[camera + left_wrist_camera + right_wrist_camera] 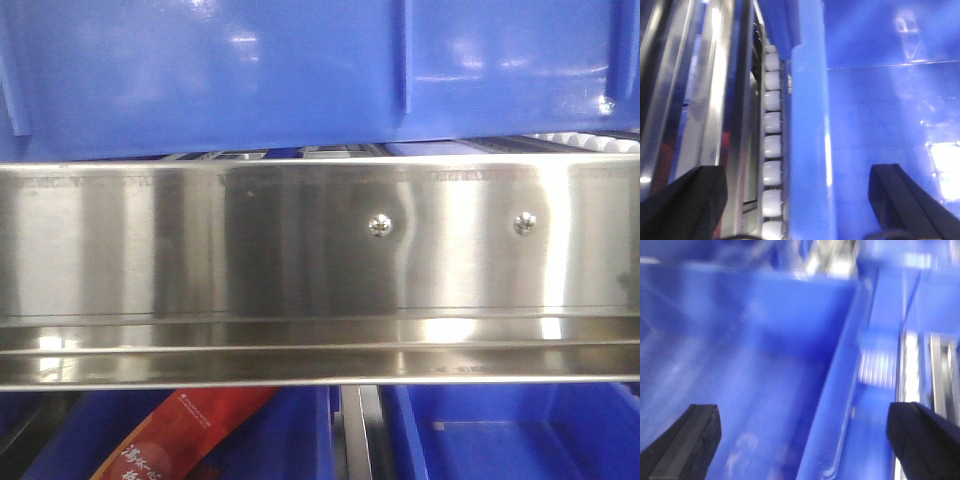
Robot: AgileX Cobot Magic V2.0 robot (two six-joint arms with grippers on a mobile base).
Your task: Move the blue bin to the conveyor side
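Sits on the top level of the shiny steel bench: the blue bin, ribbed long wall toward the front camera, lower edge just above the bench's front rail. Peeking out under its right end, a few white rollers.

Straddles one bin wall with the left tool, pointed along the rim and held wide apart: one dark finger outside, over the steel rails beside the roller row, the other inside, over the glossy blue floor. Clamps nothing. Straddles a bin wall likewise with the right tool, also spread wide, one finger over the bin's inside, the other beyond the rim, by the steel rails. Cannot tell from either wrist view whether a finger touches the plastic; heavy blur in the right one.

Writing: white Chinese characters on a red packet, cut off by the frame edge and too small to read. Lies in the left crate on the level below, just beside the right crate.

Only from the front: the packet, both lower crates, two screws in the rail. Only from the left wrist: the roller row close up, right beside the bin's wall. Only from the wrists: the bin's inside, with bright glare.
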